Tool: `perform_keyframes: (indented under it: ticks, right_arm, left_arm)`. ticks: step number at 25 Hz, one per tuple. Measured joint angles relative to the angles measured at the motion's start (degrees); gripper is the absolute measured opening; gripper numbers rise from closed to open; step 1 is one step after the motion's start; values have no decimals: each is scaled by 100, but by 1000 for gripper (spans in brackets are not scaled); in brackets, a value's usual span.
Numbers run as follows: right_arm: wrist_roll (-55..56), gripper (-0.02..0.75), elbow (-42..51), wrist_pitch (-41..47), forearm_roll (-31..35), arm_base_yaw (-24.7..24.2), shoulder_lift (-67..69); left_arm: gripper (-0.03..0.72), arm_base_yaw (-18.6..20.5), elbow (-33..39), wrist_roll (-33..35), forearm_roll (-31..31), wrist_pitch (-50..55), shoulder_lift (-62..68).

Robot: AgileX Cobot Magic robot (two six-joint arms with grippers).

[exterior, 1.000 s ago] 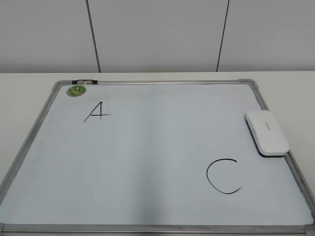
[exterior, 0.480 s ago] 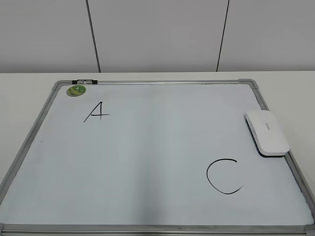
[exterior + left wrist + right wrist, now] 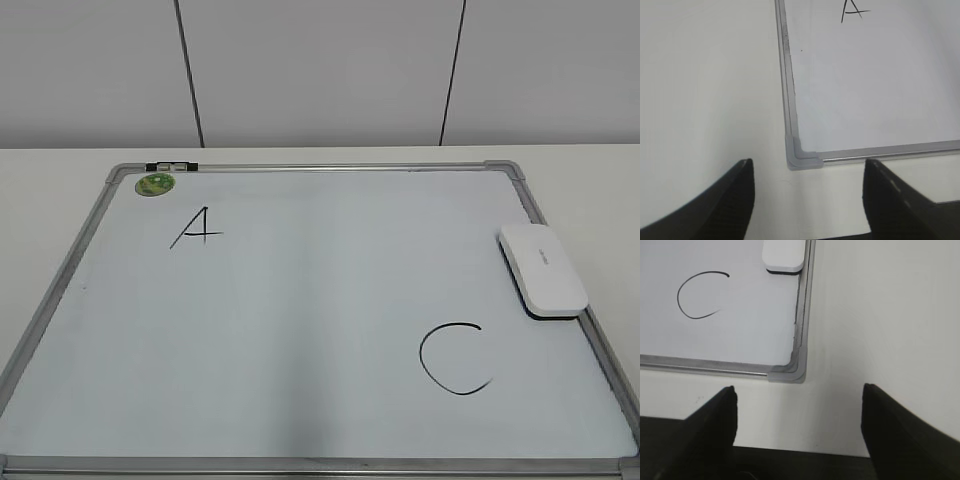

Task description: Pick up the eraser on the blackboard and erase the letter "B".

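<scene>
Eraser lies released at blackboard's right edge, only "A" and "C" showing, no "B" visible, job apparently finished; left tool and right tool both spread, empty, over bench.

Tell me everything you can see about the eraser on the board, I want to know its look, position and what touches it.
The eraser is a flat white oblong block with rounded corners, smooth like plastic, with small grey lettering on top and a dark layer underneath. It lies flat at the right edge of the blackboard, against the silver frame, above the letter "C". Its long side runs along the frame. No gripper touches it; only the board supports it.
</scene>
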Motion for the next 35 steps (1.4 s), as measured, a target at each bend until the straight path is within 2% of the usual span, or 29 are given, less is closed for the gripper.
perform_keyframes:
  ticks: [10, 35]
  right_arm:
    - [0, 592, 0, 0, 0, -281, -1417]
    - [0, 592, 0, 25, 0, -290, -1483]
  left_arm:
    - [493, 0, 0, 0, 0, 0, -711]
    - [493, 0, 0, 0, 0, 12, -996]
